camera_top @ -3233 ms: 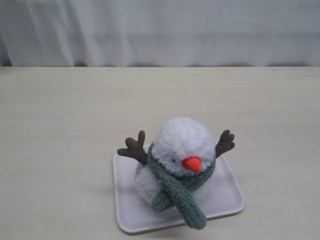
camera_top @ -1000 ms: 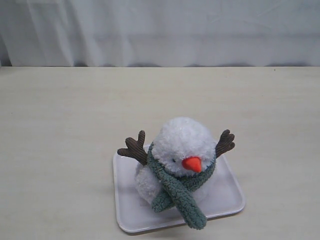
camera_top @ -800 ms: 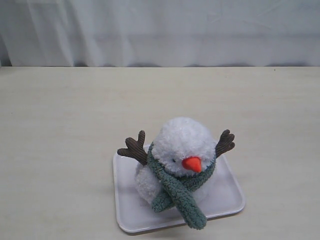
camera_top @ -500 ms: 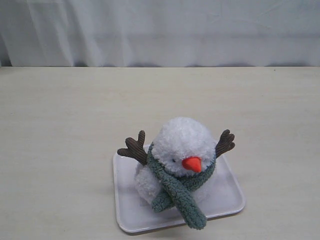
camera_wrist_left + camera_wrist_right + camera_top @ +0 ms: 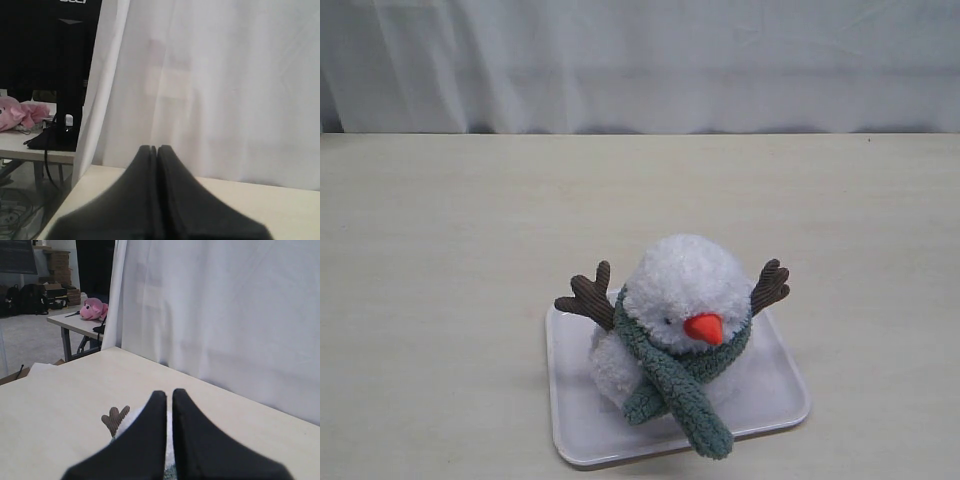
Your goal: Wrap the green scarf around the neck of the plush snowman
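Green scarf (image 5: 676,388) around plush snowman (image 5: 686,282) on tray (image 5: 776,392), just beyond closed right claw (image 5: 169,393); left claw (image 5: 154,148) likewise closed.

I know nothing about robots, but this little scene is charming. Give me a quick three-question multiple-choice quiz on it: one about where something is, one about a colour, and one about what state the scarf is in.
1. Where does the snowman sit?
A. On the bare table
B. On a white tray
C. In a basket

2. What colour is its nose?
A. Orange
B. Black
C. Blue

3. How is the green scarf placed?
A. Folded beside the snowman
B. Hanging from a gripper
C. Wrapped around the snowman below its head, with its ends crossed in front

Answers:
1 B: the tray's white surface shows beneath and beside the snowman.
2 A: the pointed nose is bright orange.
3 C: the scarf circles under the head, and its two ends cross over the body.
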